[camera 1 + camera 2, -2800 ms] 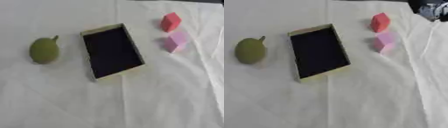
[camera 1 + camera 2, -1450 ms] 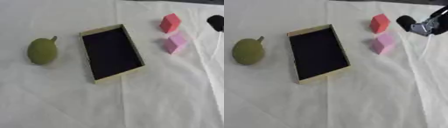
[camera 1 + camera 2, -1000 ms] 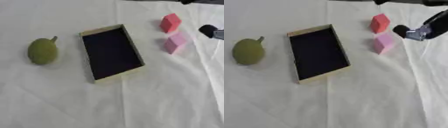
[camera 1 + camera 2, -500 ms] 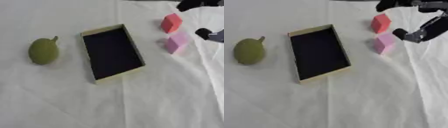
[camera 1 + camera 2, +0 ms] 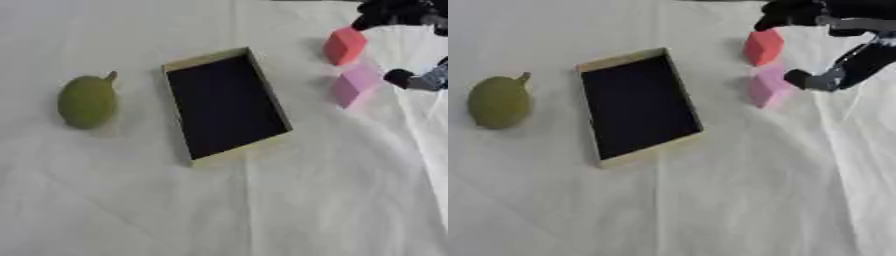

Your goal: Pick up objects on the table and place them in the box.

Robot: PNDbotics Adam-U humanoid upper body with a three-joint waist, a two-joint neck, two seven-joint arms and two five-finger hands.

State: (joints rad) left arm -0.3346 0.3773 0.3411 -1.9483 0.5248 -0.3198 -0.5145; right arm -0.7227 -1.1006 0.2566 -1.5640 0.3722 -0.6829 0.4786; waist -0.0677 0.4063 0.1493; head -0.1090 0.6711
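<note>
Beside the pink cube, reaching with right hand, fingers spread apart, holding nothing; likely handling as light and rigid, pinching across opposite flat faces.

Only the right hand visible, up in the top right corner. Mostly black all over, chunky rounded fingertips, kind of matte looking. A pale grey or silver band across the upper fingers, plus another lighter grey patch just behind the lower fingertip. Dark slim link behind that. Too blurry for screws or markings.
</note>
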